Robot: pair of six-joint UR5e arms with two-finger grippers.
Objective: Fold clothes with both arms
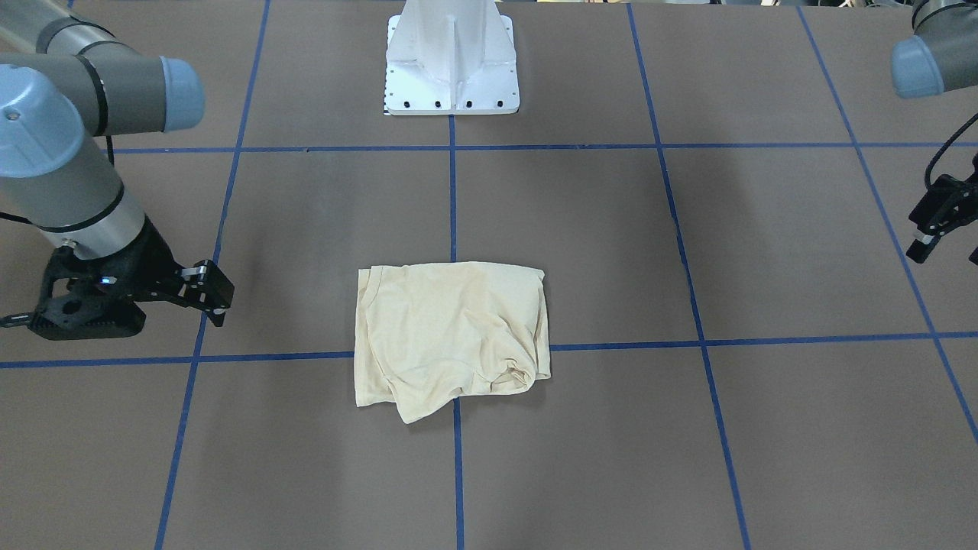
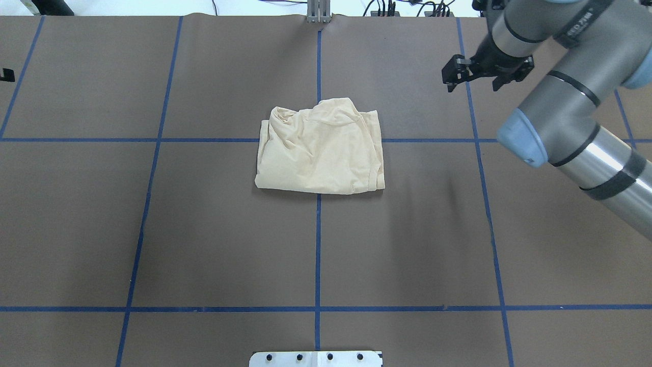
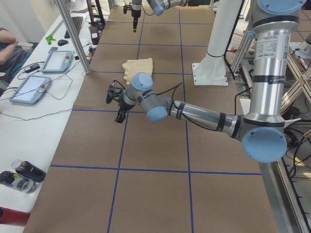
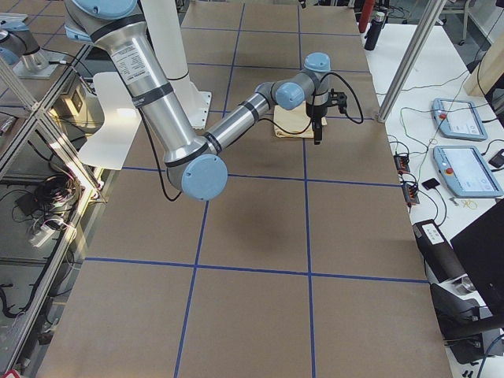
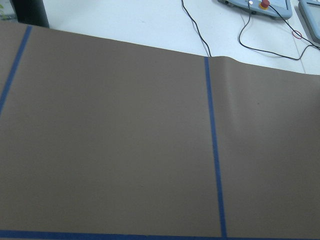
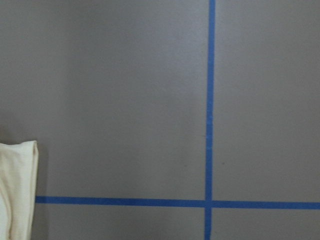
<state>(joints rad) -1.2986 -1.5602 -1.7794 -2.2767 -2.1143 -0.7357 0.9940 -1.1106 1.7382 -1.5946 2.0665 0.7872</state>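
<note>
T-shirt [image 1: 451, 336]: one only, folded into a rough rectangle with one corner bunched. Lying straight out from the white pedestal base [image 1: 452, 69], across the centre tape line [image 1: 452, 198]. Grippers: two. Right gripper [image 2: 472, 81] and left gripper [image 1: 946, 243] held wide to either side of that base, jaws spread, gripping nothing. Probably kept clear so as not to disturb the fold, or waiting for a tidying pass.
</note>
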